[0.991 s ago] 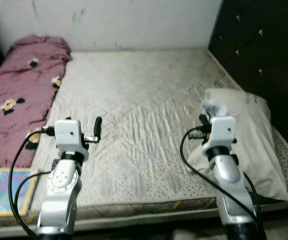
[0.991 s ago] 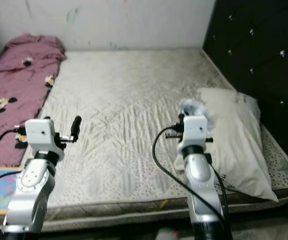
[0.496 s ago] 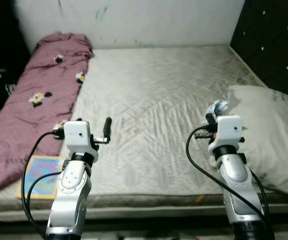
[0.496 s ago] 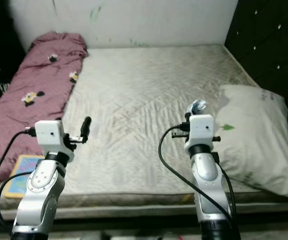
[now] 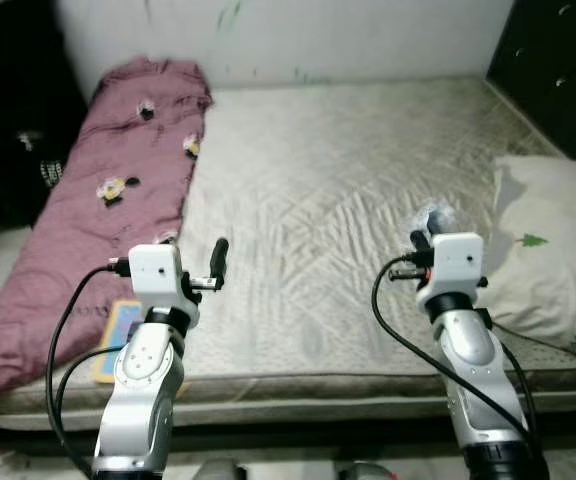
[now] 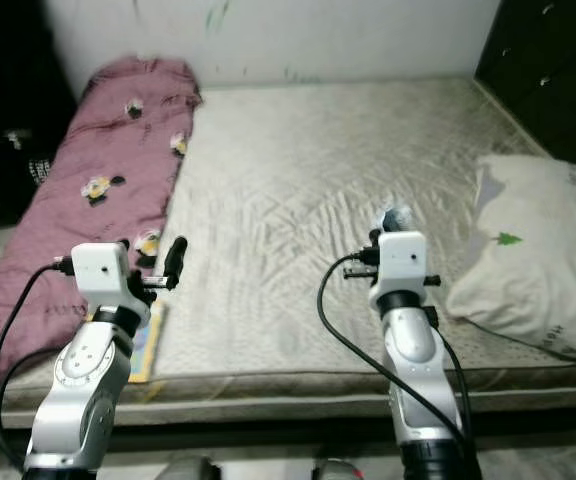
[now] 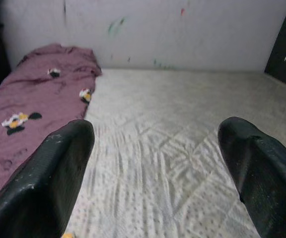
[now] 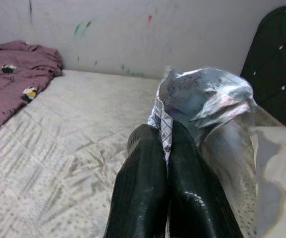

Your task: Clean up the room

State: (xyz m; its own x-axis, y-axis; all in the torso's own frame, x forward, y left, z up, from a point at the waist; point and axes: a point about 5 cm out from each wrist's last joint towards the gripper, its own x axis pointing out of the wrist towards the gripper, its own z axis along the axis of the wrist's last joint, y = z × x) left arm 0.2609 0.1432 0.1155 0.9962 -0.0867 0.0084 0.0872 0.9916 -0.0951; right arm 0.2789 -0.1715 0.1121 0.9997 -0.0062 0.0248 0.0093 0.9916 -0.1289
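Note:
My right gripper (image 8: 164, 135) is shut on a crumpled silvery-white plastic wrapper (image 8: 202, 91), pinched between the fingertips and held above the mattress (image 5: 348, 150). In the left eye view the wrapper (image 5: 434, 215) sticks up just past the right wrist, to the left of the white pillow (image 5: 553, 250). My left gripper (image 7: 155, 126) is open with nothing between its fingers. It hovers over the mattress's front left part, near the maroon flowered blanket (image 5: 118, 190). One of its fingers (image 5: 219, 260) shows past the left wrist.
A colourful flat book (image 5: 118, 328) lies at the mattress's front left edge, beside the blanket. A dark padded headboard (image 5: 558, 60) stands on the right. A white wall with paint marks (image 7: 148, 29) runs behind the bed. Dark clutter (image 5: 18, 150) sits on the floor at the left.
The whole view has swung left, so the pillow sits farther right and the floor beside the bed shows. Both arms keep their pose, and the wrapper stays in the right gripper.

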